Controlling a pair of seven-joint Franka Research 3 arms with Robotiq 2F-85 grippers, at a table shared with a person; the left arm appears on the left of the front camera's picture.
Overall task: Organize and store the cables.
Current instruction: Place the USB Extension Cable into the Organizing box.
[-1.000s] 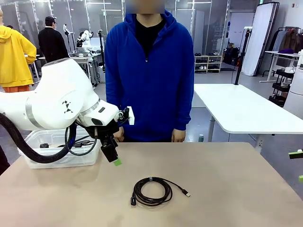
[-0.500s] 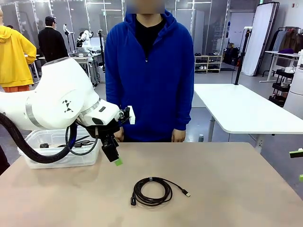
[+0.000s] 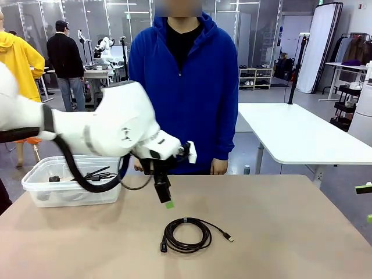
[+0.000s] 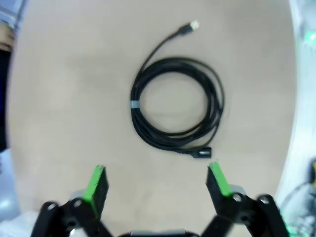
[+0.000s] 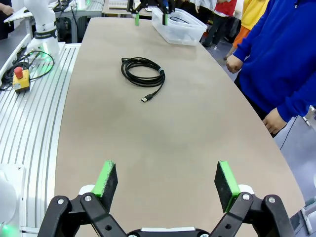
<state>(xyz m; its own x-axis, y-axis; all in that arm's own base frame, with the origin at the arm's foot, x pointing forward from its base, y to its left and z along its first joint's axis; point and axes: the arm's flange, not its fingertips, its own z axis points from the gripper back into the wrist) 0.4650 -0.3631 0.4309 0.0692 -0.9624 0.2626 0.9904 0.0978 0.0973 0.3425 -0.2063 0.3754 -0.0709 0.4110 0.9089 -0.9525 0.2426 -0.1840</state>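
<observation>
Left wrist view looks straight down on the thin black cable (image 4: 177, 102), wound into a round coil with a small grey band on one side and a silver-tipped plug trailing off. It lies flat and alone on the beige bench (image 3: 290, 232), well apart from everything else, which leaves room for fingers to come down on either side of it.

Just short of the coil hangs the left claw (image 4: 157, 183), green pads spread wide and holding nothing, a pose that suits a descent onto the coil's near arc.

Farther from the coil, at the bench's corner, sits a clear plastic bin (image 3: 35, 189) with black cords already inside, probably the store.

Well away from the coil, the right claw (image 5: 167, 183) hovers wide and empty.
</observation>
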